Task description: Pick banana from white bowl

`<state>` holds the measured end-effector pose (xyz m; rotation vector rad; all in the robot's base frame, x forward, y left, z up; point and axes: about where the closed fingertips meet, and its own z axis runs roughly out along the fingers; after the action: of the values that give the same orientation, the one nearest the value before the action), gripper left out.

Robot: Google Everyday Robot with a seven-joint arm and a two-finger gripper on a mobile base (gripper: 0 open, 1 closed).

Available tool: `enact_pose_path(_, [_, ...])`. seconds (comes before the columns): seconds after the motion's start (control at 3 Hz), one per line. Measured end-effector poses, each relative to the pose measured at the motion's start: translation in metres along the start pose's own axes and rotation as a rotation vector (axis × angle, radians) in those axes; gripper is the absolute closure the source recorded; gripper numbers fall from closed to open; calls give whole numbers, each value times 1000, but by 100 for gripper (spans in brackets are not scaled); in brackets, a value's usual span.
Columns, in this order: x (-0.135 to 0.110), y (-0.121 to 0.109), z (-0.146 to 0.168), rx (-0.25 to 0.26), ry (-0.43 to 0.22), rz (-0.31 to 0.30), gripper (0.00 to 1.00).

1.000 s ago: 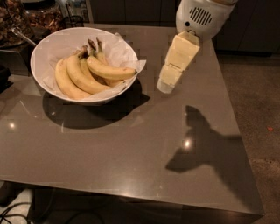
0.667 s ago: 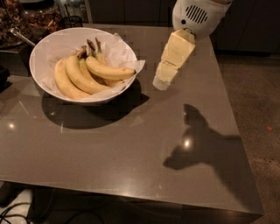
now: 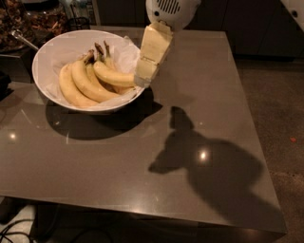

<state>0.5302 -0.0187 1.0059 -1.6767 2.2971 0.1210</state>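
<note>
The banana point(image 3: 113, 75) lay in the white bowl point(image 3: 43, 56), on top of the other fruit. Its dark stem pointed to the far left and its right end reached the bowl's right rim. Under it and to its left lay a bunch of bananas point(image 3: 76, 89), joined at their dark stems toward the far side. Crumpled white paper point(image 3: 124, 49) lined the bowl and rose above the rim on the right.

My claw point(image 3: 142, 79) hung at that right rim, slanting down and to the left from my white wrist housing point(image 3: 171, 10) at the far edge of the view. Its pale tip covered the banana's right end from the camera's side. I could not tell whether it touched the fruit. The claw was spread and not pinching anything, though it showed only as one cream-coloured block.

The bowl stood on the far left part of the grey, glossy worktop point(image 3: 95, 175). My arm's shadow point(image 3: 209, 166) fell dark across the right half, with a small bright glint of light inside it. A thin metal handle point(image 3: 23, 40) slanted behind the bowl at the far left. Dark cables point(image 3: 14, 230) lay on the floor below the worktop's near left corner.
</note>
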Motion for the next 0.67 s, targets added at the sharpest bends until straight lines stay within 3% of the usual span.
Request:
enact_pose_path(0.33, [-45, -14, 9, 8, -14, -55, 0])
enact_pose_path(0.67, [-59, -16, 7, 28, -53, -63, 0])
